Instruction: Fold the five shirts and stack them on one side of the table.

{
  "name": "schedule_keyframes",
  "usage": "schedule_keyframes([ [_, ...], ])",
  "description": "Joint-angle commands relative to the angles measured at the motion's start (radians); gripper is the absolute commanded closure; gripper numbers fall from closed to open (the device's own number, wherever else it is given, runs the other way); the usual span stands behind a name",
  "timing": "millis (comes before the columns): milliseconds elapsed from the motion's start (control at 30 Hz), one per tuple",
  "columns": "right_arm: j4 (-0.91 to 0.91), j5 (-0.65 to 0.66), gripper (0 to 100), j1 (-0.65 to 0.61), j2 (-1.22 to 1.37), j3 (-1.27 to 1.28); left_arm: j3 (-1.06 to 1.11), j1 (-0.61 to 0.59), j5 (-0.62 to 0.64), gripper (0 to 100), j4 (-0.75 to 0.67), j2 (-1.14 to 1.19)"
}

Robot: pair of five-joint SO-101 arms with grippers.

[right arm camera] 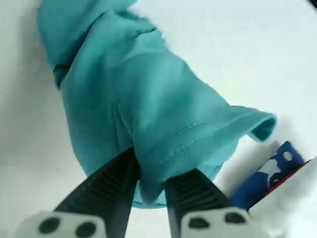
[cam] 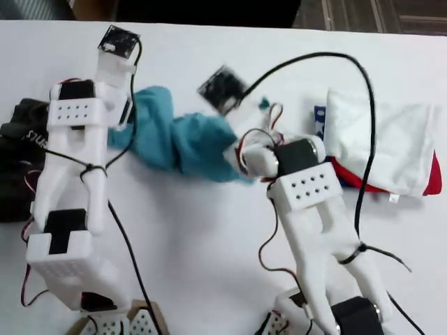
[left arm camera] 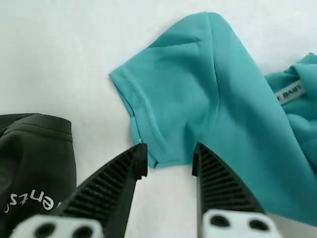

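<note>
Two black ridged grippers work on one garment. The right gripper (right arm camera: 148, 171) has its jaws almost closed, pinching a thick fold of the crumpled teal cotton shirt (right arm camera: 148, 99); the cloth bulges out past the tips. The left gripper (left arm camera: 168, 156) has its jaws parted and clamps nothing. Its tips sit on either side of the stitched hem of the shirt's short sleeve (left arm camera: 148, 104), which lies flat on the white table (left arm camera: 59, 54).

From above, the teal shirt is a bunched, rope-like band stretched between the two arms, across the middle of the table. Just beside the left arm, at the table's left edge, lies a dark black shirt with pale lettering (cam: 21, 139), close to the teal sleeve but apart from it. Past the right arm, on the table's right side, a white folded garment (cam: 377, 139) rests on top of a red cloth (cam: 433, 183) and a blue cloth with white dots (right arm camera: 277, 168).
</note>
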Motion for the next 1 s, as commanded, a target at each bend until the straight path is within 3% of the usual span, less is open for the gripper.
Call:
schedule_keyframes([
  [0,0.099,0.066,97.8,-0.019,-0.051,0.075,-0.038,-0.011,0.002,83,-0.003,-0.006],
  [133,0.094,0.077,96.0,-0.021,-0.051,0.232,-0.039,-0.011,0.002,83,-0.003,-0.006],
  [333,0.159,0.078,76.2,-0.025,-0.061,0.207,-0.039,-0.011,0.002,83,-0.003,-0.006],
  [500,0.199,0.069,75.9,0.012,-0.176,-0.021,-0.038,-0.011,0.002,83,-0.002,-0.005],
  [633,0.045,0.054,75.9,0.113,-0.176,-0.057,-0.038,-0.011,0.002,83,-0.002,-0.005],
  [833,-0.18,-0.078,75.9,0.196,0.117,0.002,-0.036,-0.011,0.002,83,0.005,-0.005],
  [967,-0.177,-0.12,75.9,0.189,0.357,-0.077,-0.036,-0.011,0.002,83,0.005,-0.005],
])
